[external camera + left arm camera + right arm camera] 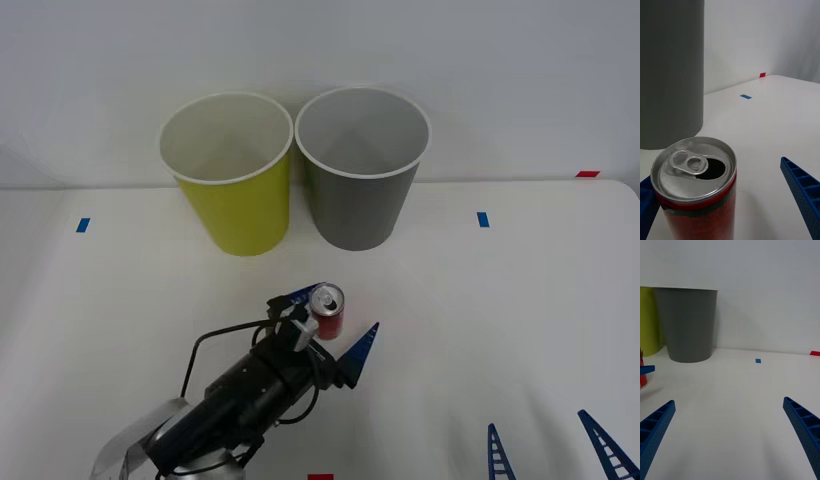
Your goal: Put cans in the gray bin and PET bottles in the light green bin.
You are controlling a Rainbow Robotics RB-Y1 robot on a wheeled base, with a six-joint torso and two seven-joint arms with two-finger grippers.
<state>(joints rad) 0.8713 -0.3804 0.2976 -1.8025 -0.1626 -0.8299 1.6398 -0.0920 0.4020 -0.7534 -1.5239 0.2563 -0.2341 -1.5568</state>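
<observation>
A small red can (327, 310) with an open silver top stands upright on the white table, in front of the gray bin (362, 170). My left gripper (332, 320) is open, with one finger on each side of the can. In the left wrist view the can (696, 187) stands hard against one blue finger, and the other finger (801, 195) is well apart from it. The light green bin (232, 175) stands beside the gray bin, on its left. My right gripper (550, 445) rests open and empty at the near right of the table. PET bottles are out of view.
Both bins stand at the table's far edge against a white wall. In the right wrist view the gray bin (687, 324) is far ahead. Blue tape marks (483, 219) (83, 224) and a red mark (587, 174) lie flat on the table.
</observation>
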